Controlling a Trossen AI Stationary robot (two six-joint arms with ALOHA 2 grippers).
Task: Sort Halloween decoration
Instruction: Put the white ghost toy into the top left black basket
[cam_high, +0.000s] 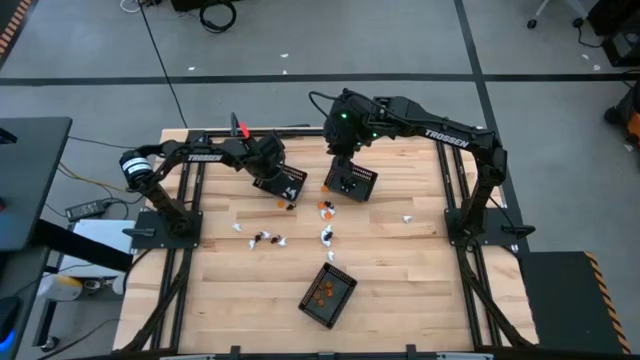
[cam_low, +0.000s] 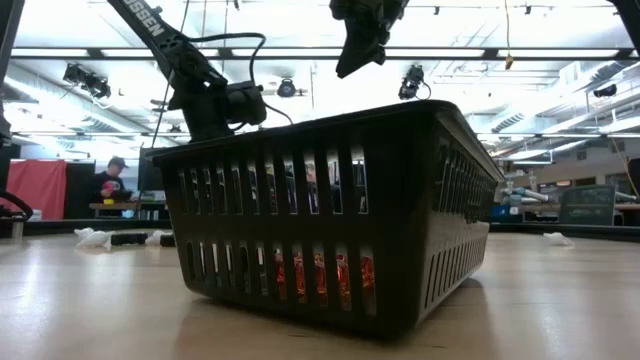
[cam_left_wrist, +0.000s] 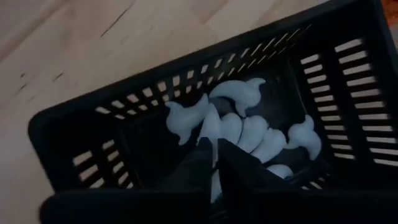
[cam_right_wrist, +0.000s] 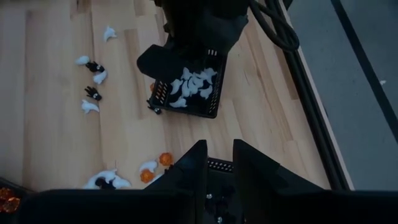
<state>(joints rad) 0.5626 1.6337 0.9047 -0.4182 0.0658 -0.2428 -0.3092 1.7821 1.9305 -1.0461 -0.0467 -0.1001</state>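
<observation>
Filling the low view right in front of me is the nearest basket (cam_low: 330, 215), orange trinkets (cam_low: 320, 275) glowing through its slats, and that camera gives me almost nothing else of the tabletop (cam_high: 400, 260). From overhead I get the spread: that basket sits at the near edge, two more at the far side, each with an arm above it, and the loose Halloween decoration (cam_high: 325, 236) scattered between them in white, black and orange. I judge I'm at a drop-off: my left tool (cam_left_wrist: 214, 152) hangs over the ghost basket (cam_left_wrist: 74, 137), its fingers close together with a sliver of white at the tips, and I cannot tell whether that piece is pinched or lying below among the white ghosts (cam_left_wrist: 255, 127). My right tool (cam_right_wrist: 219, 163) hovers over the third basket (cam_high: 351, 180), slightly parted, nothing visibly held. Next calls for clearing the rim and picking a loose piece. Only the right wrist shows that scatter close up.
</observation>
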